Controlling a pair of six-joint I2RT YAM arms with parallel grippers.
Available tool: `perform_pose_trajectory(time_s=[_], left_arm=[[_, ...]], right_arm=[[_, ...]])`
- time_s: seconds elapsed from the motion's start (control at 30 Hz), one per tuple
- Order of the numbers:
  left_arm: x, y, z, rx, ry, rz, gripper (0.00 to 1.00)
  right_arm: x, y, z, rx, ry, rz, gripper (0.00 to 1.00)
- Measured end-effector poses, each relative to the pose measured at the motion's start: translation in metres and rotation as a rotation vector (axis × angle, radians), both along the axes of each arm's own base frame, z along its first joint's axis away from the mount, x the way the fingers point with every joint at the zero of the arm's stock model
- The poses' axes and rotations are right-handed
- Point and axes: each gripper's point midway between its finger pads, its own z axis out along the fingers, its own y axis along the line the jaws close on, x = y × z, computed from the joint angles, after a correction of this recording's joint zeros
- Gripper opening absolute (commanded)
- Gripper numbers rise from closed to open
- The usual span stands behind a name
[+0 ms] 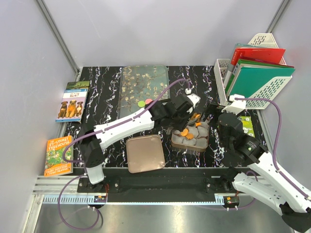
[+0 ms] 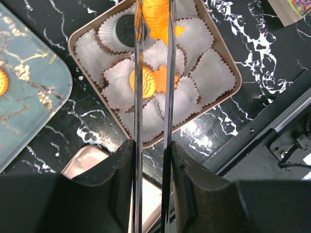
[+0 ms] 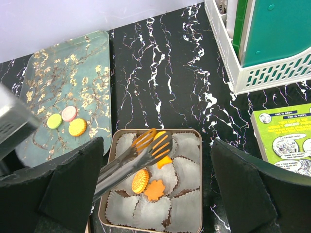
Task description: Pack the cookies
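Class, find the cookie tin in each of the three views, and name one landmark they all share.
Top external: tin right of centre, between the arms.
Left wrist: tin upper middle, beneath the tongs.
Right wrist: tin bottom centre.
Shared landmark: the floral tray, left of the tin.

The counter (image 3: 165, 73) is glossy black marble-look stone with white veins. The tin (image 3: 199, 179) is smooth satin gold metal, lined with crinkled white paper wrappers (image 2: 211, 73). The tongs (image 3: 121, 167) are mirror-polished metal, and the cookies (image 3: 141, 180) look like matt, ridged plastic.
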Motion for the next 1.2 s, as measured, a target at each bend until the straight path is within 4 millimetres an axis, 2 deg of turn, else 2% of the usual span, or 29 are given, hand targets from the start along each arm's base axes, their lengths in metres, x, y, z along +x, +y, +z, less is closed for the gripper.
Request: perform_pose_trajectory(time_s=[0.27, 0.73, 0.93, 0.97, 1.2], left_arm=[[0.008, -0.020, -0.002, -0.023, -0.007, -0.027, 0.00], [0.017, -0.033, -0.020, 0.010, -0.017, -0.049, 0.00], [0.021, -0.038, -0.018, 0.000, -0.024, -0.048, 0.22], [0.021, -0.039, -0.017, -0.002, -0.025, -0.048, 0.28], [0.021, -0.039, -0.017, -0.002, -0.026, -0.048, 0.45]], right_arm=[[0.000, 0.000, 0.000, 0.001, -0.001, 0.000, 1.00], [-0.001, -0.001, 0.000, 0.000, 0.000, 0.000, 1.00], [-0.001, -0.001, 0.000, -0.001, 0.000, 0.000, 1.00], [-0.001, -0.001, 0.000, -0.001, 0.000, 0.000, 1.00], [-0.001, -0.001, 0.000, -0.001, 0.001, -0.001, 1.00]])
